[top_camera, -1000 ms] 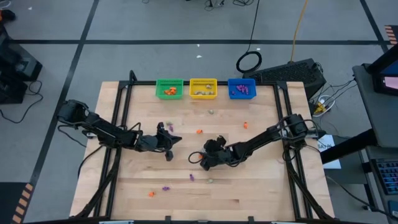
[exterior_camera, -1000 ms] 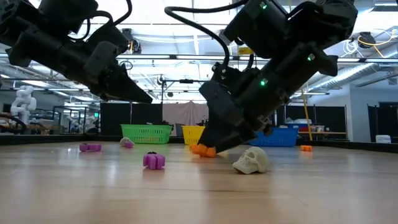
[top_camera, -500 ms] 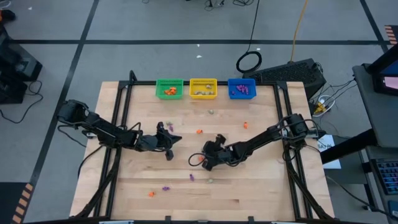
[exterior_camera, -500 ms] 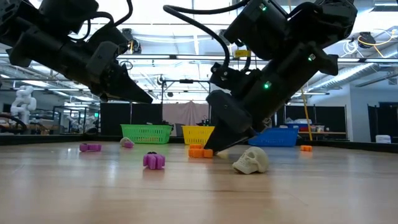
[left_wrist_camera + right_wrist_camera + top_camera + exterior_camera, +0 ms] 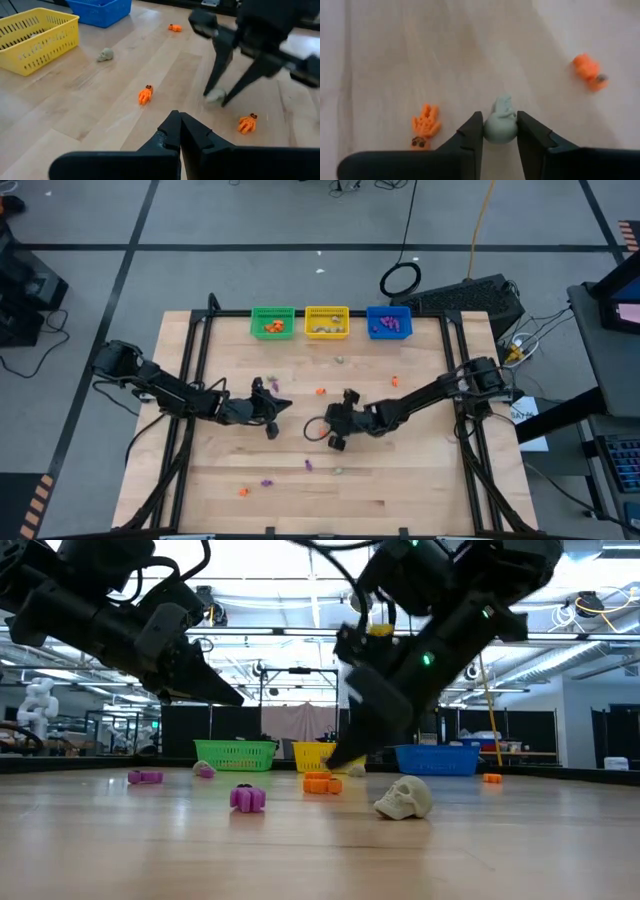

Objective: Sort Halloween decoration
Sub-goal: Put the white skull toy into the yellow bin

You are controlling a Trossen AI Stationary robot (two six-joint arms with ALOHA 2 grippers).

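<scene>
I see my right gripper (image 5: pixel 500 131) near the middle of the high view, its fingers pinching a small pale grey-green skull trinket (image 5: pixel 500 123), lifted just off the wooden bench (image 5: pixel 420 480). A little orange trinket (image 5: pixel 425 125) lies on the bench beside it. My left gripper (image 5: pixel 272 418) hangs left of centre, fingers clenched with nothing in them. Other tiny trinkets lie scattered, like a pale plastic skull (image 5: pixel 404 797) and a purple piece (image 5: pixel 247 798). Green (image 5: pixel 272 322), yellow (image 5: pixel 326 321) and blue baskets (image 5: pixel 389 322) sit along the bench's top edge.
</scene>
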